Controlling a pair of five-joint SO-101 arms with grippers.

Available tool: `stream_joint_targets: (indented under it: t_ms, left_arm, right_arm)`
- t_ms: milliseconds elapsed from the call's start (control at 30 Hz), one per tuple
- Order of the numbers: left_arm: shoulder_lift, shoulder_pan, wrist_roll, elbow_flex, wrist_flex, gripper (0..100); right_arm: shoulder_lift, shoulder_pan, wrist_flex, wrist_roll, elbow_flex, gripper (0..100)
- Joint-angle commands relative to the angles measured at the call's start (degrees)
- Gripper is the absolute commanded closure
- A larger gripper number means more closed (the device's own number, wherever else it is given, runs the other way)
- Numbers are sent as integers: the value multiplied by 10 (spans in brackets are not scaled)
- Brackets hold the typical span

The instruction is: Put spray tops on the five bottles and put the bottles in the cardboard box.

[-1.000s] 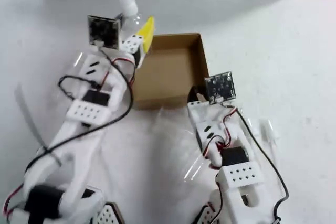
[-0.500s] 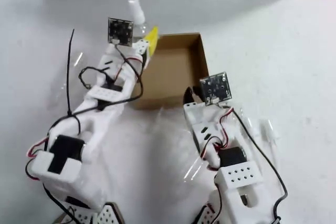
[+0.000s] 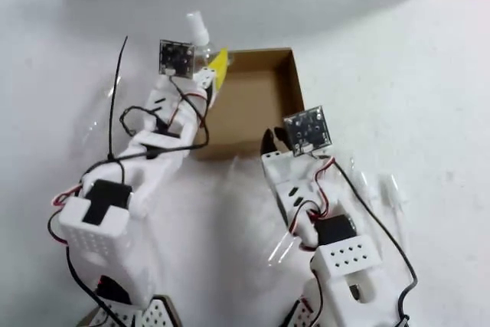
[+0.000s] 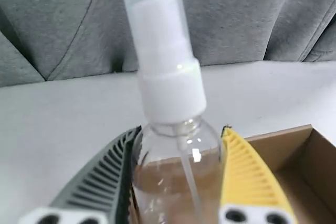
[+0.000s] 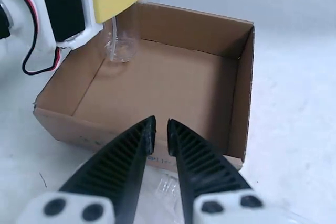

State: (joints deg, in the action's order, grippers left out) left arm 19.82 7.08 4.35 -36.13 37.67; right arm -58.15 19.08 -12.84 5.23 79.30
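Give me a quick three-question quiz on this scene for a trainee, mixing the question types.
1. True or false: the bottle in the left gripper has its spray top on.
2. The right gripper is: A) clamped on a bottle; B) holding nothing, outside the cardboard box's near wall; C) deep inside the box.
3. Fill in: the left gripper's fingers are grey and ____.
Key: 1 true; 2 B; 3 yellow.
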Motion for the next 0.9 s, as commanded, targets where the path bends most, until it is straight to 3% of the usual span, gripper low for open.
stream_joint_targets:
  t_ms: [0, 367, 867]
  left_arm:
    - [3, -7, -1, 42, 35, 980]
    - [68, -12, -2, 98, 33, 980]
    - [77, -14, -4, 80, 32, 972]
  right_arm:
    - [1, 7, 2, -3, -23, 981]
    - [1, 7, 2, -3, -22, 981]
    - [1, 7, 2, -1, -22, 981]
